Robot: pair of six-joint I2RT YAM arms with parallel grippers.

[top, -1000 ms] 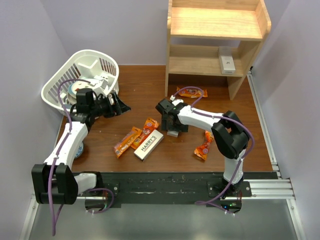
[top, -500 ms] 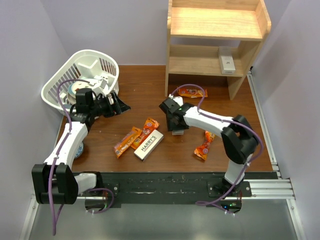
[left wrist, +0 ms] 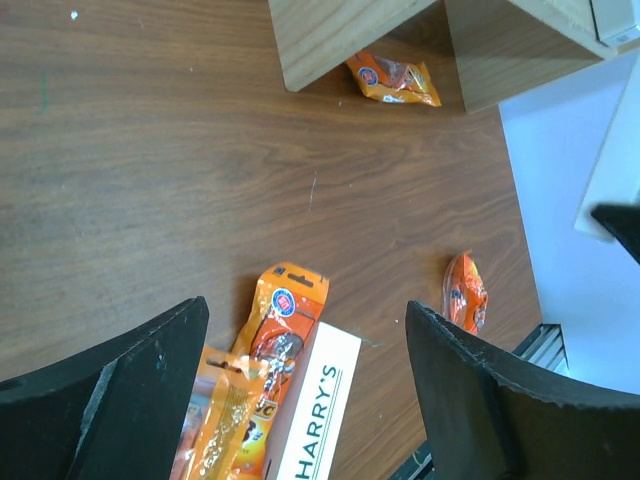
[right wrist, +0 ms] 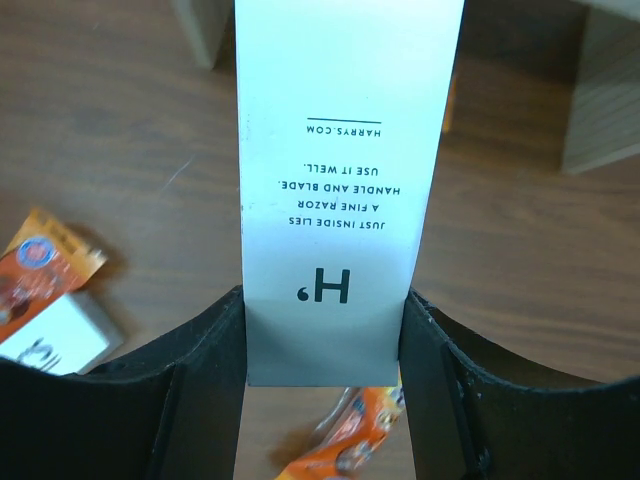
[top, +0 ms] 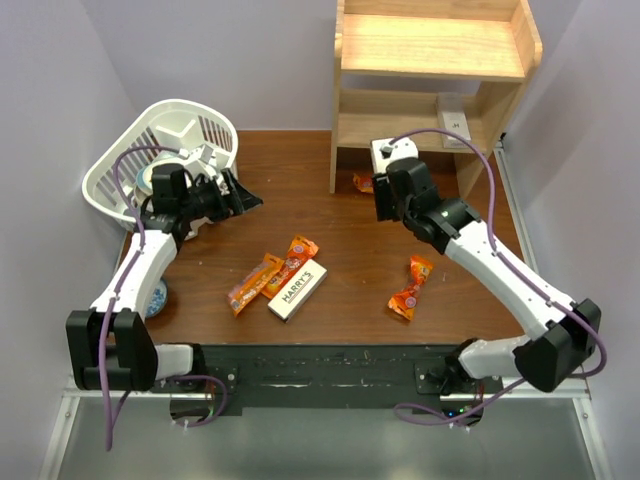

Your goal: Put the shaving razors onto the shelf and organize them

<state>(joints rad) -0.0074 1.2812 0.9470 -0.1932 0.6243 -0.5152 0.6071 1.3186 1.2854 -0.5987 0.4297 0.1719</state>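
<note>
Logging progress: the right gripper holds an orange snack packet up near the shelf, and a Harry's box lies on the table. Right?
Not quite. The right wrist view shows that what the right gripper holds is a white razor box. The rest stands: it is up near the shelf, and a Harry's box lies on the table.
</note>
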